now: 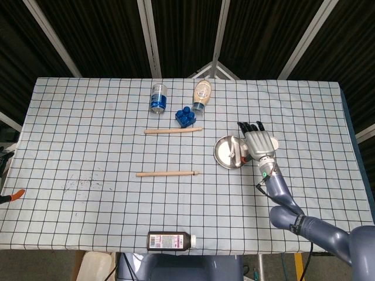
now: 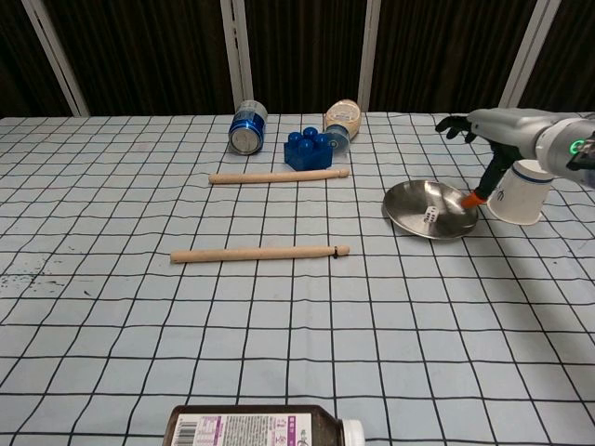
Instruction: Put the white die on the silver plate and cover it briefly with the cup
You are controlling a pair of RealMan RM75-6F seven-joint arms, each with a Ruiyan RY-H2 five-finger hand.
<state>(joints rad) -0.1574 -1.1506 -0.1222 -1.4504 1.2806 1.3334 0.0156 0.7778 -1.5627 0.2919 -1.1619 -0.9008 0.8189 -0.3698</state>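
The silver plate sits right of the table's middle. The white die lies in the plate, near its middle, with nothing touching it. Just right of the plate the white cup stands upside down. My right hand hovers over the cup with fingers spread, and its orange-tipped thumb hangs down by the cup's left side. It holds nothing. In the head view the hand hides the cup. My left hand shows only at the left edge of the head view.
Two wooden sticks lie left of the plate. A blue block, a blue can and a tan bottle sit at the back. A brown bottle lies at the front edge.
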